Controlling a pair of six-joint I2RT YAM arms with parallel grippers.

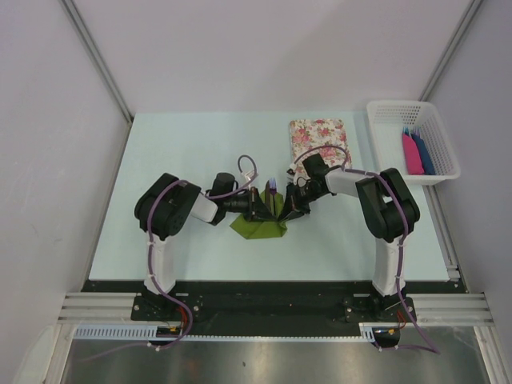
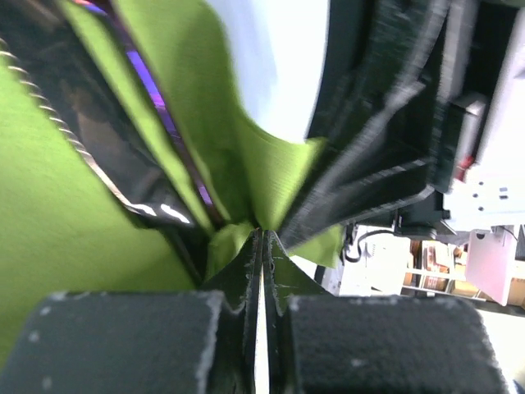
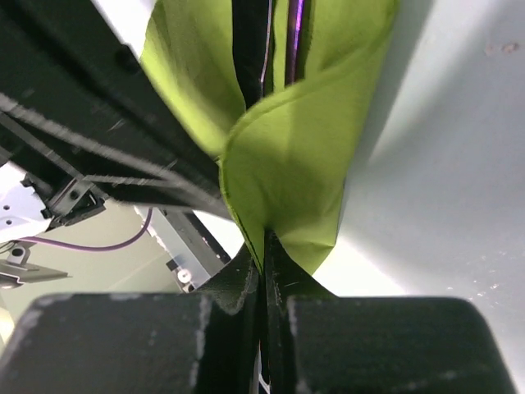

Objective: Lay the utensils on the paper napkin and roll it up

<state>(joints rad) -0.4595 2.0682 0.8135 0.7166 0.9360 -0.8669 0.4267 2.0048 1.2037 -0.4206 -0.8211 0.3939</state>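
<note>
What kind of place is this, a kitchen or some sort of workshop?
Most likely a robotics lab test cell, not a kitchen: two robot arms bolted to a metal rail at a pale table, plain white partition walls around it, and props like a floral mat and white basket.

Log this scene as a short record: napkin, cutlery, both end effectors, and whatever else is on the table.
napkin: green, bunched mid-table between the arms
fork: purple, tines poking out of the folds
left end effector: shut on the napkin
right end effector: shut on the napkin
floral mat: beyond the napkin
basket: far right, holds pink piece and blue piece
</note>
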